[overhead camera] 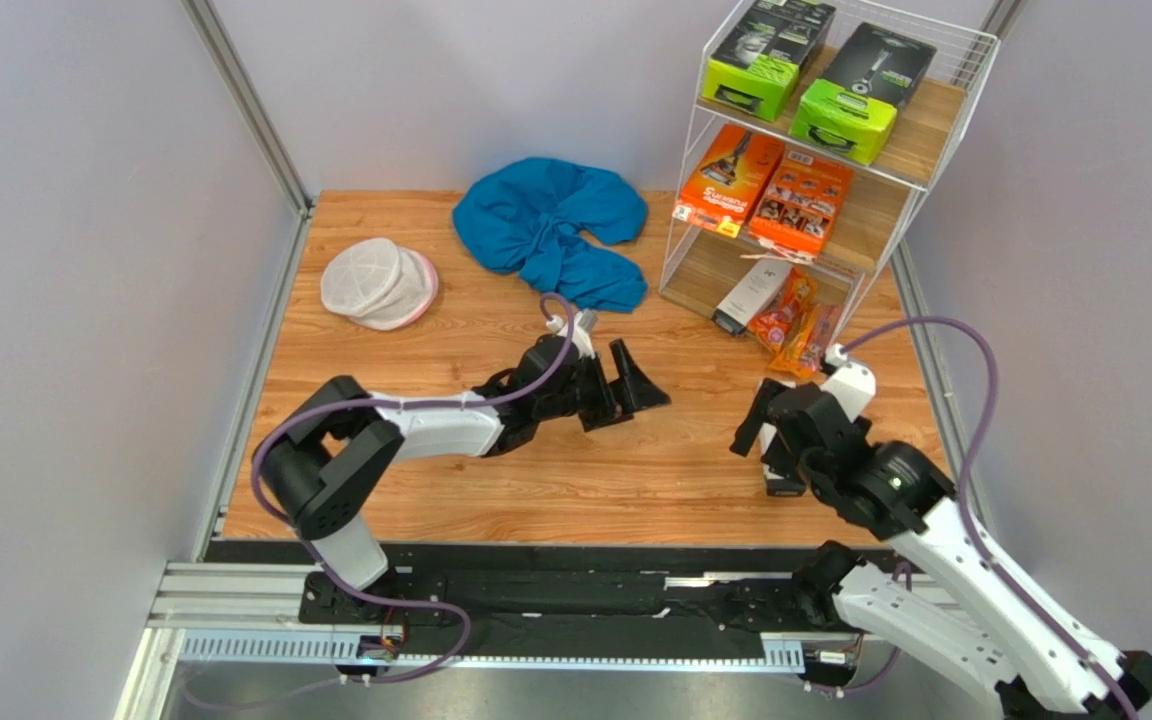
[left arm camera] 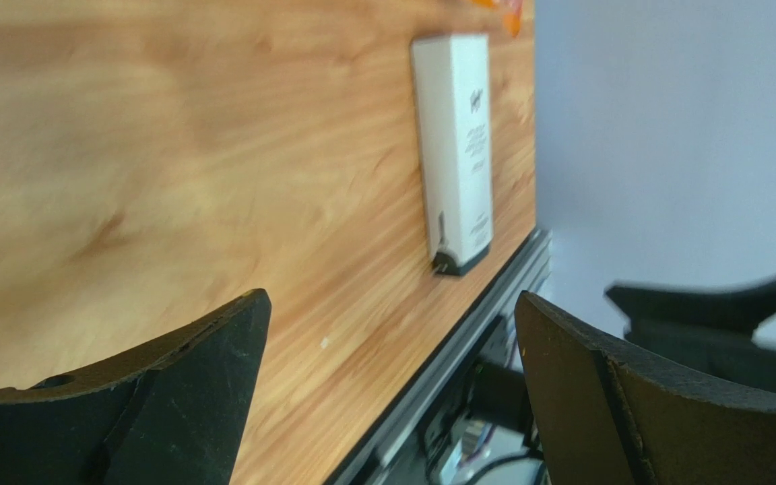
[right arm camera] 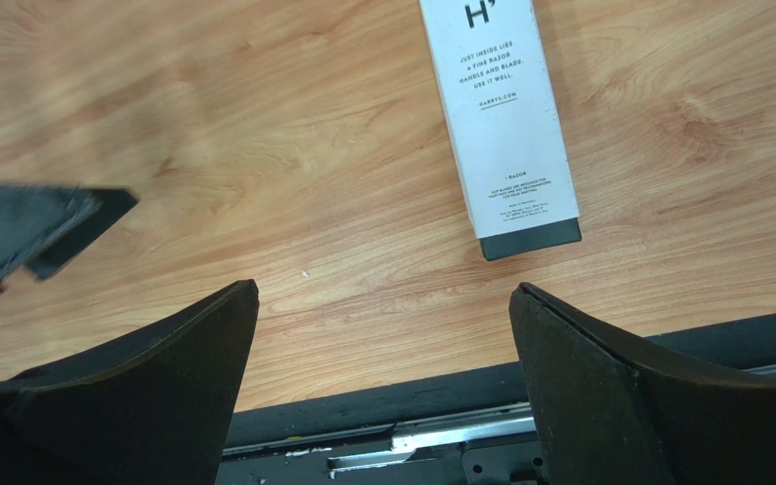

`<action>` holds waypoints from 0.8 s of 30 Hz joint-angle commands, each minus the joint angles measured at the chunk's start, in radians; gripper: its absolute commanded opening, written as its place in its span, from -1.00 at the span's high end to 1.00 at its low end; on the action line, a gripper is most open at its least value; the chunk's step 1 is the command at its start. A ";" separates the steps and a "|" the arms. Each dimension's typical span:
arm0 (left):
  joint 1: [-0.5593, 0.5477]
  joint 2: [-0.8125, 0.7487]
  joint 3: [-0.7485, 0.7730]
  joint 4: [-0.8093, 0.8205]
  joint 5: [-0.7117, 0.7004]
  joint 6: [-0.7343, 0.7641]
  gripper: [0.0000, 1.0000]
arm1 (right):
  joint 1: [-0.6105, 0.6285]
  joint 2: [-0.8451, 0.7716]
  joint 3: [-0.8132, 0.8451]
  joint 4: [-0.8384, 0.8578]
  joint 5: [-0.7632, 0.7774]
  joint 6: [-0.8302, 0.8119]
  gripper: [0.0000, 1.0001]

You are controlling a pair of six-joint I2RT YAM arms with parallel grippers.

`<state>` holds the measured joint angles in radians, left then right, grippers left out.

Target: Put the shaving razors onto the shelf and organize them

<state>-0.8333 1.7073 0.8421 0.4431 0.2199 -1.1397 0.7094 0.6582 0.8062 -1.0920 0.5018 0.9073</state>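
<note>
While both arms reach in over the worktop (overhead camera: pixel 447 480), most of the shaving razors already sit on the shelf (overhead camera: pixel 931 143) in the far right corner. Its top board carries two lime-green-and-black boxes (overhead camera: pixel 767 57) side by side. The middle board holds two orange cartons (overhead camera: pixel 728 173), also side by side. At the bottom tier a white box (overhead camera: pixel 752 293) lies on the left, with clear orange-trimmed bags (overhead camera: pixel 803 323) just beside it on the right.

One more slim white pack (right arm camera: pixel 503 131) lies flat on the worktop, close to a railed edge, its dark end towards that rail. Both wrist views show it, while the top view shows only part of it, the rest under the right arm.

The left hand (overhead camera: pixel 630 393) hangs over the middle of the worktop, pointing right, fingers wide apart and holding nothing. The right hand (overhead camera: pixel 760 450) hangs right of it, near the shelf's front, fingers also spread wide and empty. In the right wrist view the slim white pack lies ahead of the right-side finger, apart from it, and a dark part of the left hand shows at the left edge.

A blue cloth (overhead camera: pixel 545 225) lies crumpled at the far middle of the worktop, just left of the shelf. A round white mesh pouch (overhead camera: pixel 376 282) rests further left.
</note>
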 commanded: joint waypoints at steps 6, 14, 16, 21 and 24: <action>0.003 -0.193 -0.221 -0.038 0.073 0.132 -0.98 | -0.307 0.236 -0.087 0.219 -0.316 -0.243 -1.00; -0.003 -0.196 -0.259 0.000 0.116 0.133 -0.98 | -0.471 0.348 -0.093 0.296 -0.289 -0.306 -1.00; -0.007 -0.183 -0.261 0.008 0.121 0.130 -0.98 | -0.494 0.388 -0.091 0.316 -0.286 -0.340 -1.00; -0.009 -0.141 -0.262 0.048 0.145 0.107 -0.98 | -0.564 0.486 -0.104 0.409 -0.333 -0.390 -1.00; -0.009 -0.110 -0.267 0.077 0.153 0.080 -0.98 | -0.594 0.553 -0.119 0.466 -0.400 -0.412 -1.00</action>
<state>-0.8379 1.5669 0.5838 0.4477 0.3428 -1.0389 0.1486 1.1530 0.7010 -0.7406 0.1818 0.5564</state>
